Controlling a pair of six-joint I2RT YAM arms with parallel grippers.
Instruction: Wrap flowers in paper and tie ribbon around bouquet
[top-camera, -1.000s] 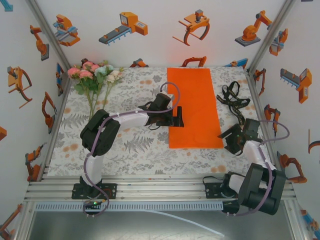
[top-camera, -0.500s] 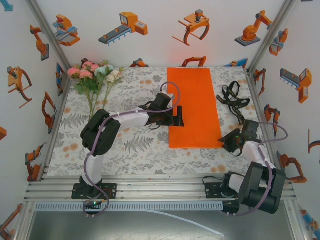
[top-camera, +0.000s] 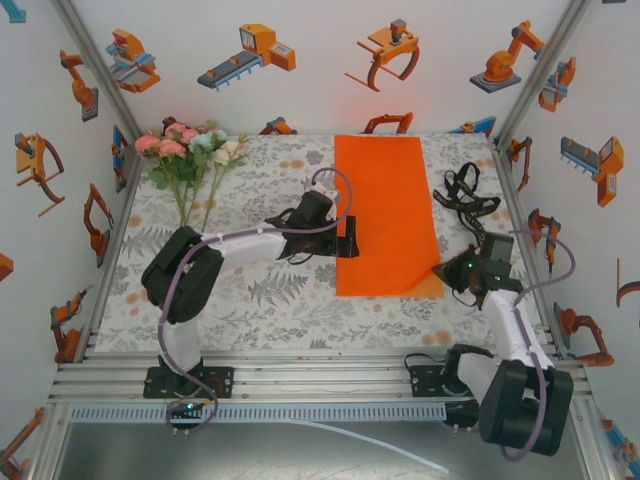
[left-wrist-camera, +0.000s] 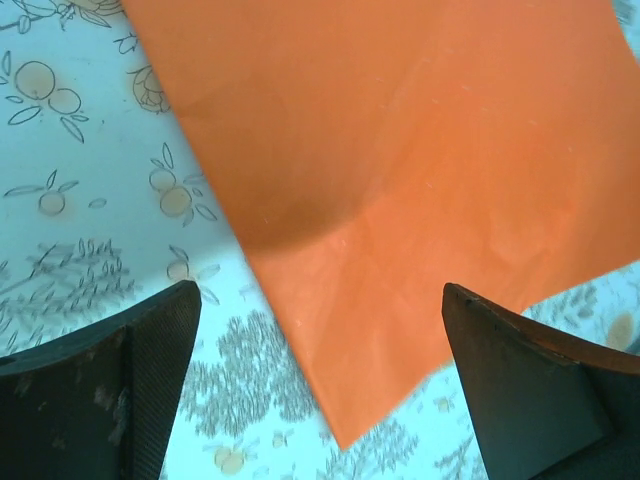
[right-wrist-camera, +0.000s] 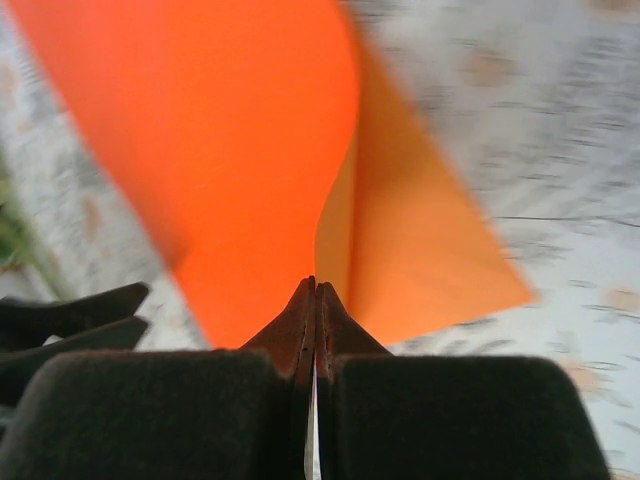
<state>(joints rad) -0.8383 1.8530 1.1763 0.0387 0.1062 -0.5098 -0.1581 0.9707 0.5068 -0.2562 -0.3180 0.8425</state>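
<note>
The orange paper (top-camera: 385, 205) lies flat across the middle right of the table. My right gripper (top-camera: 447, 270) is shut on its near right corner (right-wrist-camera: 316, 285), and that corner is raised and curled up off the cloth. The paper (right-wrist-camera: 220, 120) bends upward just past the closed fingertips. My left gripper (top-camera: 345, 238) stands open at the sheet's left edge. The paper (left-wrist-camera: 400, 150) and one of its corners lie below my left gripper (left-wrist-camera: 318, 300), with nothing held. The flowers (top-camera: 190, 155) lie at the far left corner. The black ribbon (top-camera: 465, 205) lies in a heap to the right of the sheet.
A grey-and-orange floral tablecloth (top-camera: 270, 290) covers the table. White walls with printed robot pictures close in the left, back and right sides. An aluminium rail (top-camera: 320, 380) runs along the near edge by the arm bases. The left arm's dark fingers (right-wrist-camera: 70, 320) show at the left of the right wrist view.
My right gripper has closed on the paper's near right corner and raised it, so the corner now curls up. The left arm has shifted slightly left; its gripper stays open.
</note>
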